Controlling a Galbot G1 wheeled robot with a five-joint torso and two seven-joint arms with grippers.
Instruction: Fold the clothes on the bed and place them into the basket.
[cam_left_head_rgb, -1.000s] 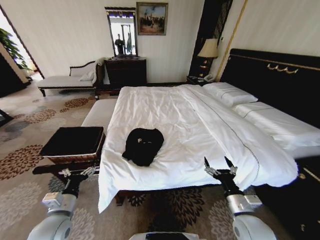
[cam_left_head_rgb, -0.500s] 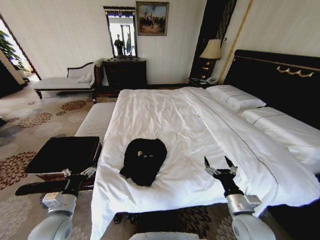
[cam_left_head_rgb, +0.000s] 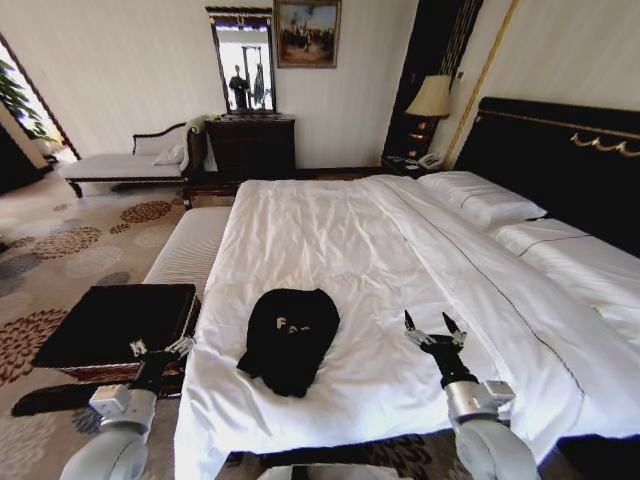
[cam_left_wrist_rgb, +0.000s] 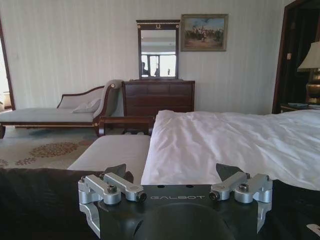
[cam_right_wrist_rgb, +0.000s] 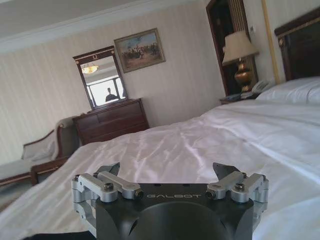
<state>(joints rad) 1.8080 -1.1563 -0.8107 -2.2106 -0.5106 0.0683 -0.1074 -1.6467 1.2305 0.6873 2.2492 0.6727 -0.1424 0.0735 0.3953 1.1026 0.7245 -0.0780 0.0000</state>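
Closer now than a second ago, the head camera takes in more of the bed, while the T-shirt lies on the duvet as before and both arms keep their raised pose.

Lying crumpled near the bed's foot edge, the black shirt sits between the two grippers, nearer the left gripper, and its white lettering is folded so only a few marks can be read. That gripper hangs with fingers spread and empty at the bed's corner, just in front of the basket, whose woven sides are mostly hidden under its black top. Over the duvet, well to the shirt's other side, the right gripper is also spread and holds nothing. A white bench runs beyond the basket, partly cut off by the bed.
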